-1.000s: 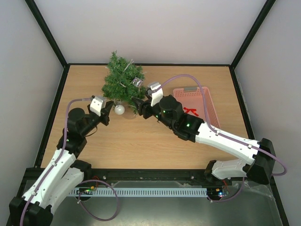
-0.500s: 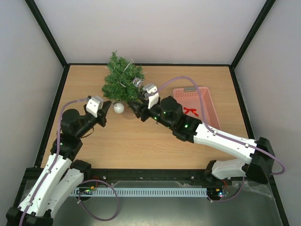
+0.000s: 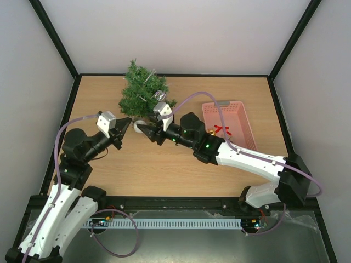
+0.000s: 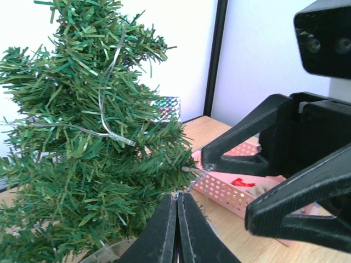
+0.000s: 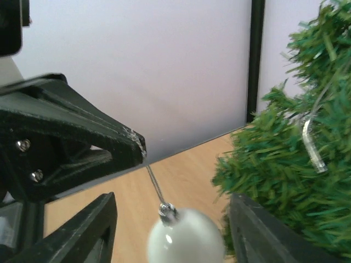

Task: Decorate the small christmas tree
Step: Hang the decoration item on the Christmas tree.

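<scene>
Right wrist view: left gripper (image 5: 137, 147) is clamped on the thread (image 5: 155, 186) of a white ball (image 5: 186, 241). The ball hangs between the parted fingers of the right gripper (image 5: 173, 204), a gap on either side. The small christmas tree (image 3: 141, 92) stands upright at the far left-centre of the table (image 3: 181, 164), just beside the ball.

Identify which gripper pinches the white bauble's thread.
The left gripper: shut on the thread, while the right gripper stands open around the bauble.
</scene>
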